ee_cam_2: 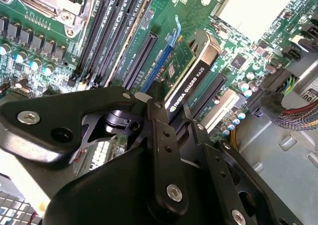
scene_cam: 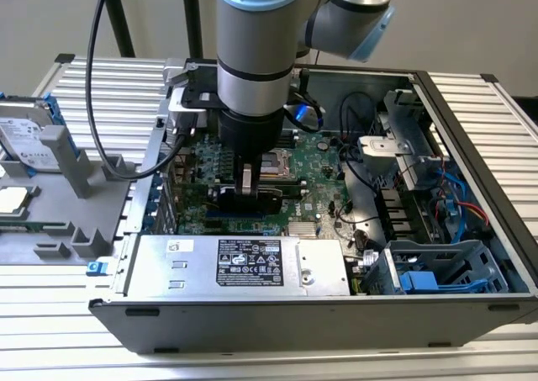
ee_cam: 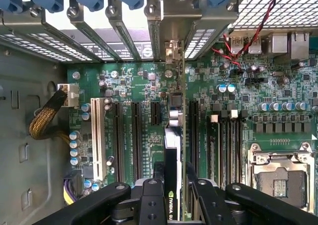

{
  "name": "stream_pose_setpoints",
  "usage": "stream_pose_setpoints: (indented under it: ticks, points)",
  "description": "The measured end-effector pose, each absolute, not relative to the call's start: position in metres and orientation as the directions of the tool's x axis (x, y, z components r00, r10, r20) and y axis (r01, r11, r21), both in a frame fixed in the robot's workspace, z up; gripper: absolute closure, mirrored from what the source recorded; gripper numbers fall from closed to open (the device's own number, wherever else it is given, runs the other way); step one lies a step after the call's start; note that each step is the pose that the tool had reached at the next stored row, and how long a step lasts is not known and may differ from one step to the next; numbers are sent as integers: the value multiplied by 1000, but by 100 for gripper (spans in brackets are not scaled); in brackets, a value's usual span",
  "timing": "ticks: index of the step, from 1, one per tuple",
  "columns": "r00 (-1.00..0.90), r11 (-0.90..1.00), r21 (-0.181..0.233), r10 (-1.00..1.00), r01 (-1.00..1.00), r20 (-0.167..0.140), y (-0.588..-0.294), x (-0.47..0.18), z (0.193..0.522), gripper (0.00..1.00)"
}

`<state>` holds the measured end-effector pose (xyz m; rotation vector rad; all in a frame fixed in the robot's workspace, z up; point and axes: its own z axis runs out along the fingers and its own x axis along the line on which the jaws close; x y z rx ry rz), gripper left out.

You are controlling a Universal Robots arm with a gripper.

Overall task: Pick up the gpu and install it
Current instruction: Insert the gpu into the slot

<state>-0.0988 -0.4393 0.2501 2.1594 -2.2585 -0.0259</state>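
Look at the centre of the exterior view: your arm reaches down into the open computer case [scene_cam: 471, 87], and the gripper [scene_cam: 247, 189] is clamped on the gpu [scene_cam: 252, 203], which stands on edge over the green motherboard [scene_cam: 324, 158] — just above the silver power supply [scene_cam: 239, 265] in the frame; in both wrist views the black fingers [ee_cam_2: 161, 130] press against the card's two faces, so the grasp is plain enough. In the second wrist view the gpu [ee_cam_2: 191, 81] runs from the middle of the frame toward the upper right, its black shroud edge facing you, lined up along a long blue expansion slot [ee_cam_2: 143, 61]; in the first wrist view the card [ee_cam: 174, 150] rises from the lower centre toward the slotted rear brackets [ee_cam: 124, 31] at the top, and its lower edge appears to sit at a slot, though you cannot tell from these angles whether it is fully seated. At the left edge of the exterior view, outside the case, a hard drive [scene_cam: 25, 137] in a blue frame lies on a grey fixture [scene_cam: 71, 230] — well apart from the gripper.
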Motion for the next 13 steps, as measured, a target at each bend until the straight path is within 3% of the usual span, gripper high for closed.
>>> stream_pose_setpoints:
  ticks: [13]
  points:
    - [-44,44,24,-999,-999,1,-440,-99,248,100]
